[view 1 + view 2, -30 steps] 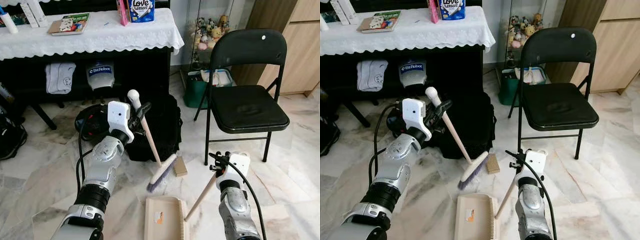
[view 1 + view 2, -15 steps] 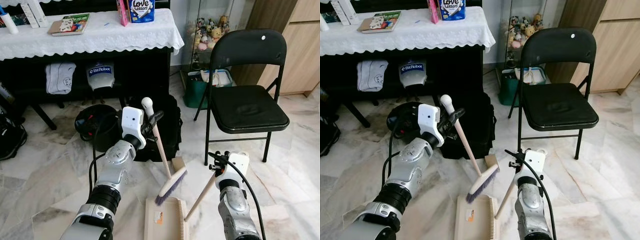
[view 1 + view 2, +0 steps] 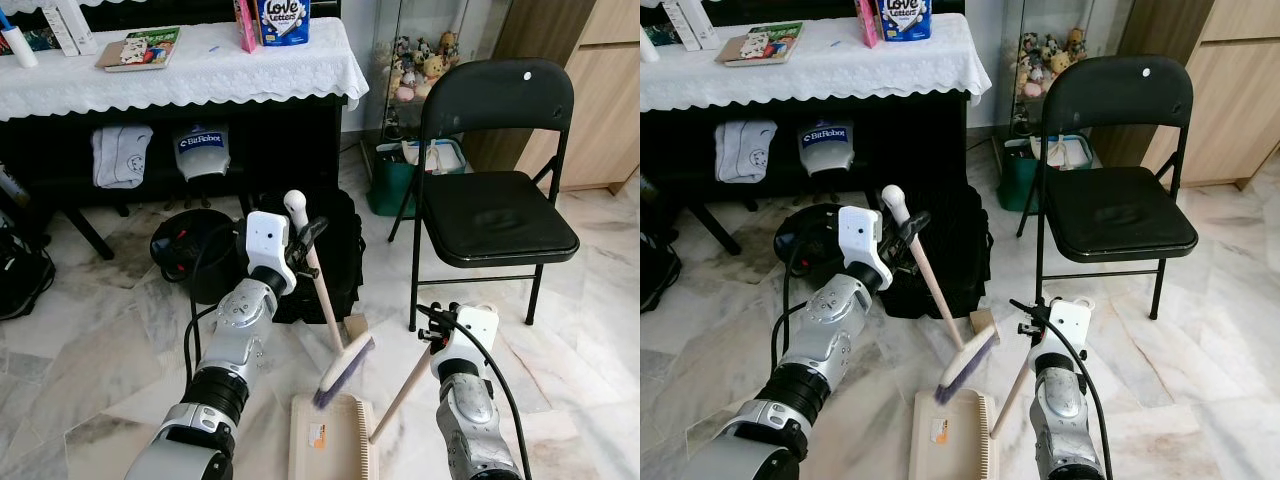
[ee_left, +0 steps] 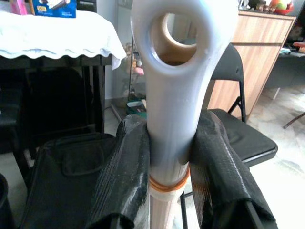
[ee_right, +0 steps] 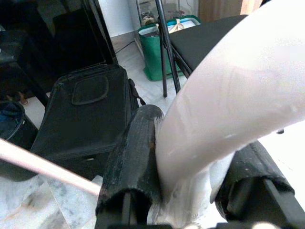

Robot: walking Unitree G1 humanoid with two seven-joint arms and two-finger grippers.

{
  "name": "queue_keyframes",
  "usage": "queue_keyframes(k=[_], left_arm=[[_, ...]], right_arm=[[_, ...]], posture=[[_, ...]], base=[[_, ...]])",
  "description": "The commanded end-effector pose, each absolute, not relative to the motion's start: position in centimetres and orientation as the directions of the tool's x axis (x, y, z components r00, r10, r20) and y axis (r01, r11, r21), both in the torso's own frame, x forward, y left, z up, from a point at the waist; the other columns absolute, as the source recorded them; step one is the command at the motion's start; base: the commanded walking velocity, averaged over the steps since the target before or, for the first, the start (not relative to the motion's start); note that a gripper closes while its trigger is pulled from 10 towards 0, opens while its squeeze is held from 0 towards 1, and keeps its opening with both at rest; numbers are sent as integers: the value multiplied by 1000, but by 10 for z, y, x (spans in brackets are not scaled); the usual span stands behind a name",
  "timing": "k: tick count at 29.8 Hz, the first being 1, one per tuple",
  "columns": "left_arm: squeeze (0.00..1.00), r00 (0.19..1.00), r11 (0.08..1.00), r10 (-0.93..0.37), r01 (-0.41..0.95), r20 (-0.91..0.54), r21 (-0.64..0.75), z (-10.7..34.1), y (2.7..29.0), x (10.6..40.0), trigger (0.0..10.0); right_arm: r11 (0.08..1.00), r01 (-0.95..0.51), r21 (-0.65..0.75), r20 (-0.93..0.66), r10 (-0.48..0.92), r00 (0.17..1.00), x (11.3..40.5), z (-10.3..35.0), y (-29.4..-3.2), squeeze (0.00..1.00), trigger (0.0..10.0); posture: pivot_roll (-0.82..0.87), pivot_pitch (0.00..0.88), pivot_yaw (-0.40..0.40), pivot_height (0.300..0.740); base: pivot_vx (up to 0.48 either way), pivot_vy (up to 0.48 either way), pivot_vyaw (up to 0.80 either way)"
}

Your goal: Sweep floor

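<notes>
My left gripper [image 3: 304, 238] is shut on the white top of a hand broom's wooden handle [image 3: 322, 290]. The handle leans, and the purple bristles [image 3: 344, 371] rest at the far edge of a beige dustpan [image 3: 330, 442] on the marble floor. A small tan block [image 3: 357, 326] lies just beyond the bristles. My right gripper [image 3: 434, 331] is shut on the dustpan's long handle [image 3: 400, 394], holding it at the pan's right side. In the left wrist view the black fingers [image 4: 125, 177] clamp the white handle [image 4: 177, 100]; in the right wrist view fingers [image 5: 136, 155] clamp the pale handle [image 5: 224, 109].
A black folding chair [image 3: 497, 215] stands to the right. A black bag [image 3: 338, 250] and a dark bucket [image 3: 188, 248] sit behind the broom, under a table with a white cloth [image 3: 200, 72]. A green bin [image 3: 388, 182] stands behind the chair.
My left gripper has carried the broom to the right, sweeping the bristles from the floor left of the block up to the dustpan's edge. The right gripper and dustpan stayed put.
</notes>
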State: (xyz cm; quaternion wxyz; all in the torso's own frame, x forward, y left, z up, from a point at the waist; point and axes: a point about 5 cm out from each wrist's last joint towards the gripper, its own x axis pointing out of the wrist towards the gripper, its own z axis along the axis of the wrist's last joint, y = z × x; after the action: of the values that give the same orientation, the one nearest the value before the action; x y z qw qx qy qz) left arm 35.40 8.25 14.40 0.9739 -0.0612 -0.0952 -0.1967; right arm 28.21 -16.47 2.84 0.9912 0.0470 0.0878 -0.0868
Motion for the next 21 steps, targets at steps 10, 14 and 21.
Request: queue_keyframes(k=[10, 14, 21], left_arm=[[0, 875, 918, -386, 396, 291, 26, 158, 80, 354, 10000], [0, 871, 917, -394, 391, 292, 70, 155, 80, 352, 10000], [0, 870, 913, -409, 395, 277, 105, 151, 80, 351, 10000]], right_arm=[[976, 195, 96, -287, -160, 944, 269, 7, -161, 0, 10000], [976, 193, 98, -285, -159, 945, 269, 8, -161, 0, 10000], [977, 191, 96, -285, -157, 946, 270, 8, -160, 0, 10000]], posture=[[-150, 88, 66, 740], [-149, 87, 66, 740], [-147, 87, 64, 740]], base=[[0, 0, 0], [0, 0, 0], [0, 0, 0]])
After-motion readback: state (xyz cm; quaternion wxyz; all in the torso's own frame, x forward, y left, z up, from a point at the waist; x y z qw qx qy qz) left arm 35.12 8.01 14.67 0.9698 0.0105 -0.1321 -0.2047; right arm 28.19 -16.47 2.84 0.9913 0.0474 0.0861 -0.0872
